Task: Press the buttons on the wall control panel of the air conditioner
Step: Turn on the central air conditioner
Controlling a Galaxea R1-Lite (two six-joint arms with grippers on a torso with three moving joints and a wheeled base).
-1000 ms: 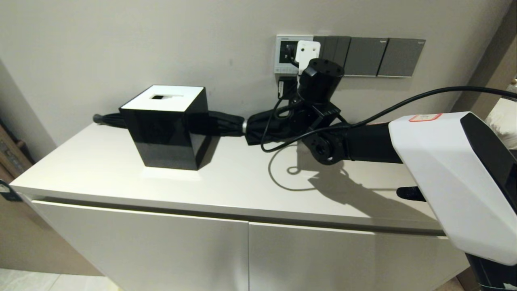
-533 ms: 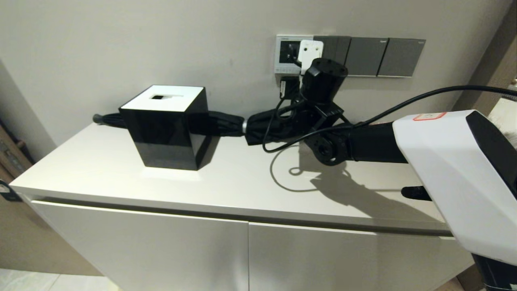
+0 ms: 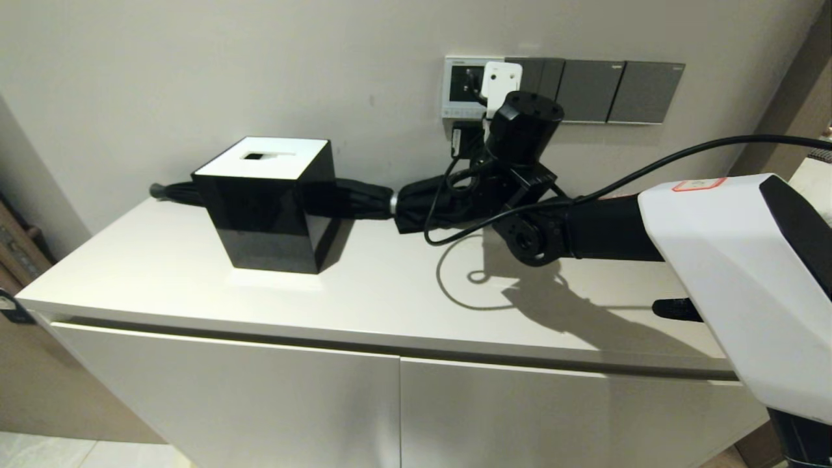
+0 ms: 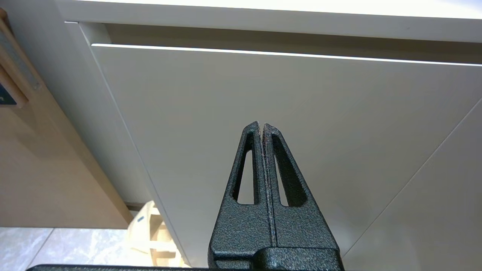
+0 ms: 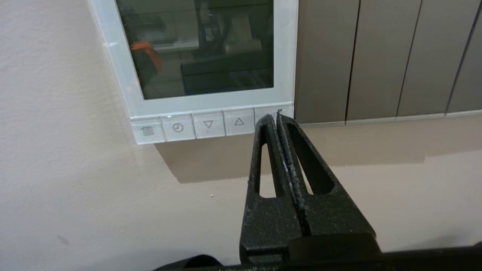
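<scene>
The right gripper [image 5: 278,117], fingers pressed together, points at the rightmost of the buttons [image 5: 211,125] on the wall control panel [image 5: 131,82]. The screen is dark; contact unconfirmed; four buttons remain.

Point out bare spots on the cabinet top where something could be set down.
Free: the front strip of the cabinet top ahead of the black box, and the stretch between the box and the right arm's shadow. Crowded: the back edge, with the folded umbrella and cable loop, and under the right end effector at the control panel.
</scene>
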